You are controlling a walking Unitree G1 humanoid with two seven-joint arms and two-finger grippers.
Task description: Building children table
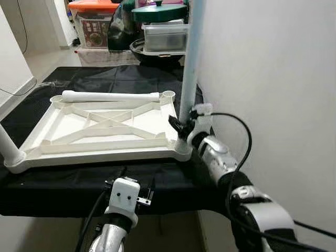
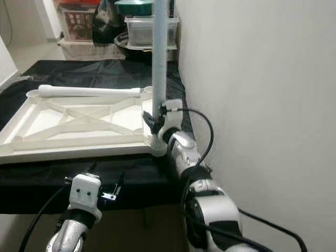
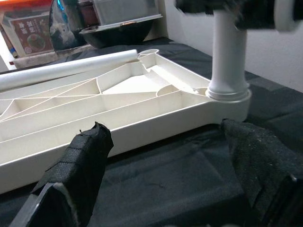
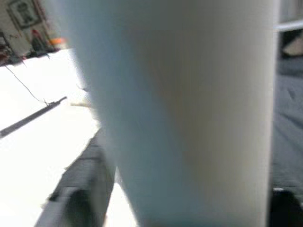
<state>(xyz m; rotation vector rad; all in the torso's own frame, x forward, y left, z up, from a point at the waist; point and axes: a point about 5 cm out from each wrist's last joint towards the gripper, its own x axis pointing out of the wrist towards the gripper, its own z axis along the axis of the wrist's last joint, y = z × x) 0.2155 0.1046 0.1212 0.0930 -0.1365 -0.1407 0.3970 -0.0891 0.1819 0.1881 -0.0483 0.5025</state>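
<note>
Left eye view: right claw [image 1: 180,127] closed around upright leg [image 1: 190,58] in corner socket of inverted table panel [image 1: 105,126]. Left claw [image 3: 175,156] open, near panel edge above black tabletop [image 1: 63,184].

The tabletop [image 1: 105,123] at the frame's centre is showing smooth, matt white plastic; the black cloth [image 1: 68,178] under it is looking soft and dull. The upright leg [image 1: 190,58] at upper right is gleaming faintly; the left gripper's fingers [image 3: 78,165] are looking wrapped in coarse black fabric.

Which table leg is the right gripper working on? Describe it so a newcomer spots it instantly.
On the black-covered table lies an upturned white tabletop. The right gripper is at the leg standing upright in the near corner beside the wall; another leg lies flat along the far edge.
</note>
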